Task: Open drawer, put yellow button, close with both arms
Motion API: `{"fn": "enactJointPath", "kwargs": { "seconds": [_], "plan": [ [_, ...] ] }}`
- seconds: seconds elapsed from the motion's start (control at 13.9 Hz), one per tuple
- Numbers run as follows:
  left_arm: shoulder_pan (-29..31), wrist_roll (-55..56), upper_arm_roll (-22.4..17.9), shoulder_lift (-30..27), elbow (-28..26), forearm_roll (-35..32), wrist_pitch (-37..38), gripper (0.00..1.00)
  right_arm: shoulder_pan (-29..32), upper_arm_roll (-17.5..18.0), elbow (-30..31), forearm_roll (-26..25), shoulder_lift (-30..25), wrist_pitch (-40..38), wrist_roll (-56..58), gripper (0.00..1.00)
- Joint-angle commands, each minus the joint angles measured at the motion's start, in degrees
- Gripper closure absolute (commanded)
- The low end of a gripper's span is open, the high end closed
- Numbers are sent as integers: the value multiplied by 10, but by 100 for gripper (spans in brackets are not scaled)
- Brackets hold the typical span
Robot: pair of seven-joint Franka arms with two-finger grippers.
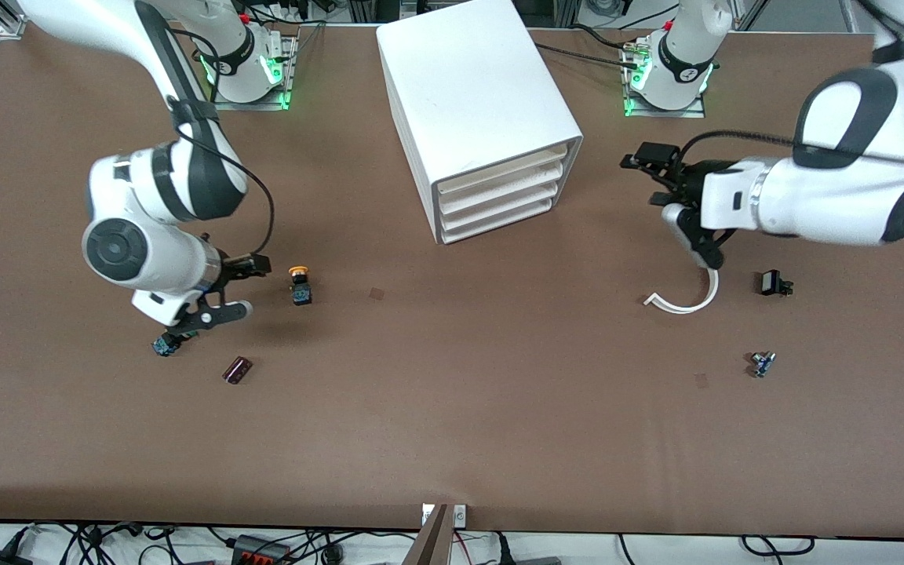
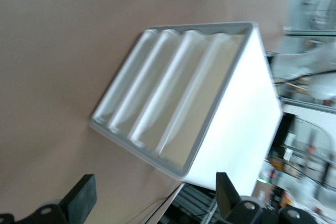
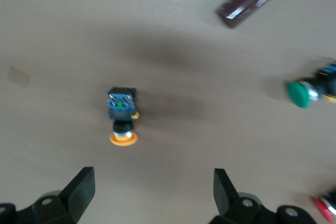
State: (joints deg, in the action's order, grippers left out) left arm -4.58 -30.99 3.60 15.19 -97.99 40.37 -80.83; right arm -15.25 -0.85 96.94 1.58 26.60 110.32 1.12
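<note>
The white cabinet (image 1: 483, 110) stands at the middle of the table, and its uppermost drawer (image 1: 503, 169) looks shut like the three below. In the left wrist view that drawer (image 2: 202, 93) lies next to the bright cabinet top. The yellow button (image 1: 299, 284) lies on its side on the table toward the right arm's end. My right gripper (image 1: 242, 289) is open and empty, well above the table near the button; in its wrist view the button (image 3: 122, 116) lies just ahead of the open gripper (image 3: 152, 190). My left gripper (image 1: 648, 179) is open and empty, beside the cabinet and facing it (image 2: 155, 195).
A green-capped button (image 1: 165, 344) and a dark cylinder (image 1: 238, 369) lie near the right gripper; a red cap (image 3: 325, 208) shows in the right wrist view. A white curved piece (image 1: 687, 302), a black part (image 1: 772, 282) and a small part (image 1: 762, 363) lie under the left arm.
</note>
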Motion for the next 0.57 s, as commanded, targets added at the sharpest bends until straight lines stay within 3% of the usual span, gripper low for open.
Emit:
{"fn": "enactJointPath", "kwargs": {
  "seconds": [0.0, 0.22, 0.5],
  "plan": [
    [6, -78, -1, 68, -2, 77, 8, 0, -21, -2, -5, 13, 34, 42, 15, 0],
    [3, -125, 0, 125, -20, 145, 11, 0, -26, -2, -5, 12, 61, 69, 35, 0],
    [-12, -183, 11, 142, -86, 216, 11, 4, -35, -2, -5, 16, 94, 101, 34, 0]
  ]
}}
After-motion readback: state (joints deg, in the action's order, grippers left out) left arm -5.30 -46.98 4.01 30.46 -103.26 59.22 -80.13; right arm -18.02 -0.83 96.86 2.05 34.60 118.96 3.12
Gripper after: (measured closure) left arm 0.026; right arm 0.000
